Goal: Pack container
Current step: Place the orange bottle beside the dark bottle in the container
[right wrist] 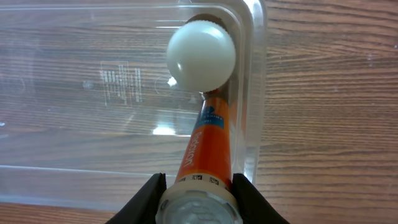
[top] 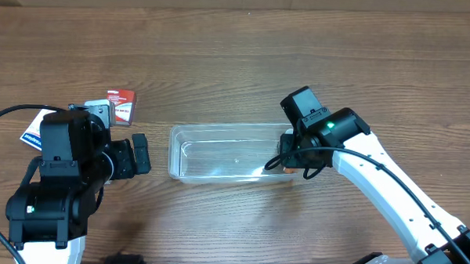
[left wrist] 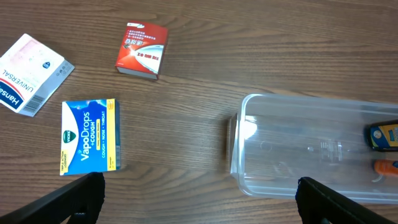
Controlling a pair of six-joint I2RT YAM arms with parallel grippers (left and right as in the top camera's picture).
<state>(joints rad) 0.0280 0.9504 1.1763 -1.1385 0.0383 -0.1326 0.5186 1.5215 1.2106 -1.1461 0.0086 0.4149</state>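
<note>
container (top: 230, 151) sits mid-frame in overhead, long axis left-right, flat on the counter (top: 238, 54). right claw (top: 285, 161) is at its right short end, mostly buried under its own wrist housing, so overhead shows only a sliver of orange there

right wrist view settles it: right claw (right wrist: 199, 183) clenched on the orange tube (right wrist: 205, 140), fingers (right wrist: 149, 199) either side of the tube's near end, both cut off by the bottom edge. tube runs up-frame along the container's right wall, a separate bottle's white cap (right wrist: 201, 55) in the upper corner. whether the tube touches the container floor: cannot tell, clear plastic plus glare

left claw (top: 140, 154) is just left of the container, apart from it. left wrist view: left claw (left wrist: 200, 182) released, spread wide, nothing between the fingers (left wrist: 68, 199); only their tips show at the bottom corners. container (left wrist: 311, 149) is lower right, cropped by the right edge. at that edge an orange bit (left wrist: 385, 167) and a dark blue-and-yellow shape (left wrist: 382, 135), both cropped, the second unidentifiable

loose on the counter in left wrist view: red box (left wrist: 143, 51) top centre, VapoDrops box (left wrist: 89, 137) left, white box (left wrist: 28, 74) upper left, cropped, print only partly readable. in overhead the last two are largely hidden under the left arm
</note>
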